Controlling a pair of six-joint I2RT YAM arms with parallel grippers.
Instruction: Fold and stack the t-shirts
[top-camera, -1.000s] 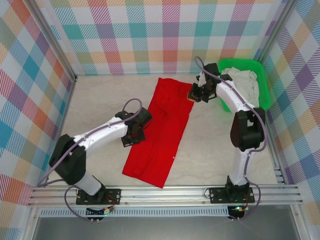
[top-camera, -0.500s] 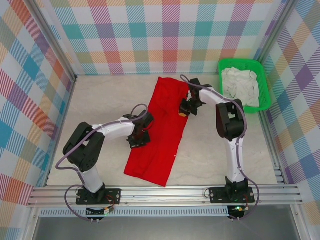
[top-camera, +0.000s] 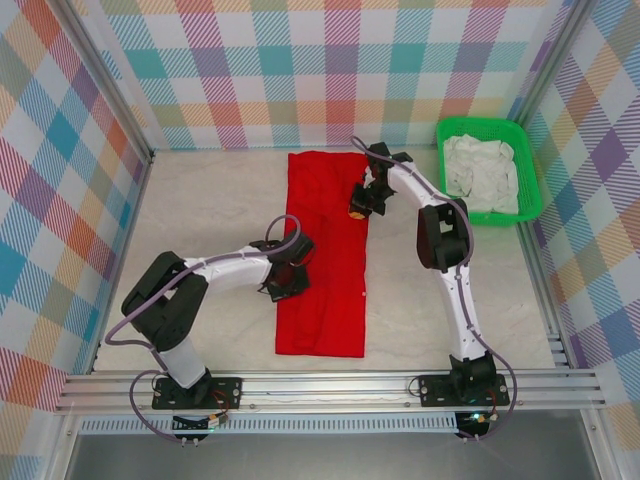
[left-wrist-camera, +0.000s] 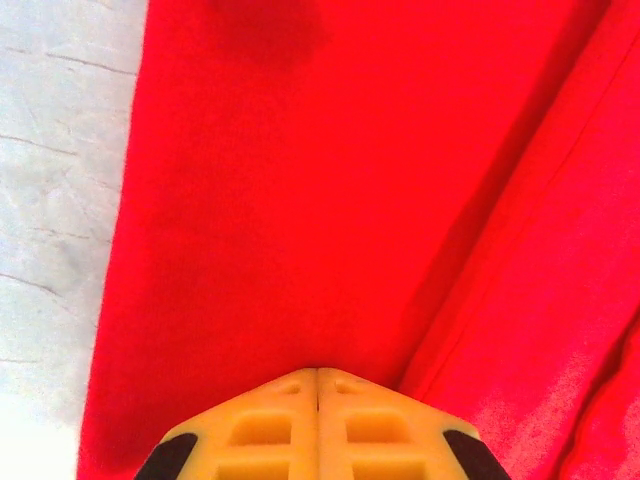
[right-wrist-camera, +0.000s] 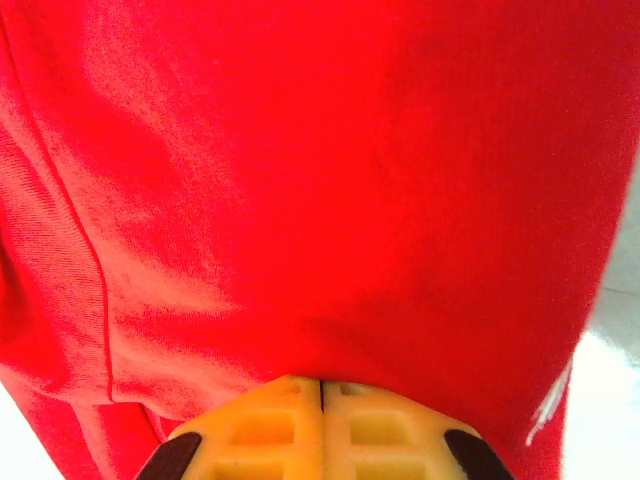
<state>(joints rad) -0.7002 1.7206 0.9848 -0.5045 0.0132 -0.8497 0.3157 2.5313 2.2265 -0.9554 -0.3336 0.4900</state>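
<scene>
Since half a second ago, the red t-shirt (top-camera: 325, 250) has swung from a slant to lie straight, a long folded strip running away from the arm bases, and the grippers have drawn slightly closer together. The left gripper (top-camera: 287, 283) sits at the strip's left edge in the overhead view, about two thirds of the way towards the near end. The right gripper (top-camera: 360, 205) sits at the right edge, nearer the far end.

From the left wrist, the yellow fingers (left-wrist-camera: 290, 430) are pressed together with no gap. Red cloth (left-wrist-camera: 300, 200) spreads ahead of them, a folded ridge runs diagonally off to their right, and bare table (left-wrist-camera: 50, 200) lies to their left.

From the right wrist, the fingers (right-wrist-camera: 350, 430) are likewise closed tip to tip. The shirt (right-wrist-camera: 350, 180) lies ahead of them, with a seam line to their left and a sliver of table (right-wrist-camera: 615, 400) to their right.

Whether either pair pinches cloth or only presses on it cannot be told.

Well to the right of the right gripper stands a green basket (top-camera: 530, 170) holding pale cloth (top-camera: 480, 170).
</scene>
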